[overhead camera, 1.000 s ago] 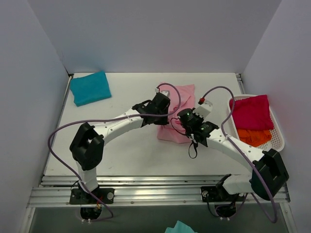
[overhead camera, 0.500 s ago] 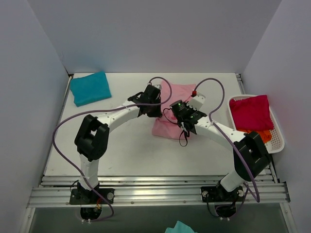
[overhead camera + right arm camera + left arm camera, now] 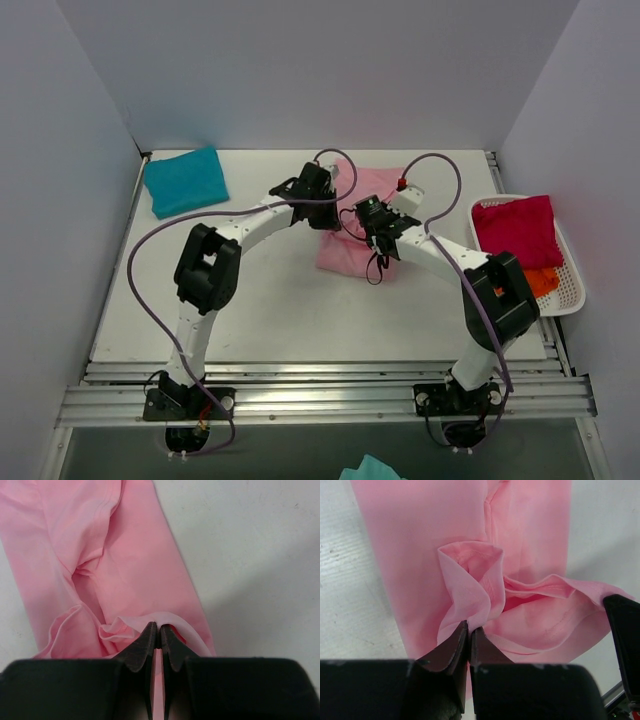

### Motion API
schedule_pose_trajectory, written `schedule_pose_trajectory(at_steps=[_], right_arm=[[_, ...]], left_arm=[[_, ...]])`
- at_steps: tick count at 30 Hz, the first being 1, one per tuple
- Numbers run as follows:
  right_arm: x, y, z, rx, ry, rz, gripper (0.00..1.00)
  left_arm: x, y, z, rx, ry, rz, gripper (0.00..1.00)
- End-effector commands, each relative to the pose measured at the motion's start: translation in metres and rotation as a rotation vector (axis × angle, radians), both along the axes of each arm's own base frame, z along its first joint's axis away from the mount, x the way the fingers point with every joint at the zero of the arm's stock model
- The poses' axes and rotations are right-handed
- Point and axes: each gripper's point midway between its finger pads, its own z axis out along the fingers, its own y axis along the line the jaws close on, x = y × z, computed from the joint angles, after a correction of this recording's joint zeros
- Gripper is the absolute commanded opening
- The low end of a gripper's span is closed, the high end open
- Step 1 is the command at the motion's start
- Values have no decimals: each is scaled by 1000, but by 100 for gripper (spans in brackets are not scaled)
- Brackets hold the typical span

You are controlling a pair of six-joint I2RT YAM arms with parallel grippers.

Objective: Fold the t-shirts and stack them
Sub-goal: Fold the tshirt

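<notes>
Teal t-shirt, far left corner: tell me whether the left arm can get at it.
Probably not yet: the left arm has its jaws shut on a fold of the pink t-shirt. Bare table lies between it and the teal t-shirt, so once released the way looks free.

A lab test cell: white table [image 3: 260, 310] boxed by plain walls [image 3: 300, 70], aluminium mounting rail [image 3: 320, 402]

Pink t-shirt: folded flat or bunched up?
Partly folded, bunched: left pincer and right pincer each pinch a raised fold of the pink t-shirt.
</notes>
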Motion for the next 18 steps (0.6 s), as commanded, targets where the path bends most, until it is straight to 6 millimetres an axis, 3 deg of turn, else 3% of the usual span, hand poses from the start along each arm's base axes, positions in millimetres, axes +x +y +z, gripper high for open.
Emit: schedule_pose_trajectory(at_steps=[1, 5, 10, 12, 13, 14, 15, 16, 17, 18], right_arm=[[15, -9, 0, -21, 1, -20, 0], [36, -13, -13, -3, 19, -27, 0], [59, -20, -34, -11, 62, -44, 0], [69, -21, -39, -6, 66, -53, 0], [74, -21, -40, -2, 64, -56, 7], [78, -23, -45, -11, 76, -57, 18], [88, -22, -37, -4, 57, -57, 30], [91, -23, -35, -9, 53, -59, 59], [94, -25, -33, -15, 49, -65, 70], [99, -26, -26, -16, 36, -64, 79]], left_arm=[[23, -9, 22, -62, -59, -32, 9], [38, -4, 11, -64, -38, -20, 9], [59, -1, 14, -85, -43, -14, 11], [64, 0, 4, -89, -24, -17, 20], [72, 1, 8, -104, -33, -14, 27], [72, -1, 2, -118, -18, -28, 44], [76, -2, 2, -128, -19, -26, 53], [81, -1, 4, -138, -25, -23, 61], [83, -2, 4, -145, -30, -25, 68], [85, -2, 0, -149, -25, -28, 80]])
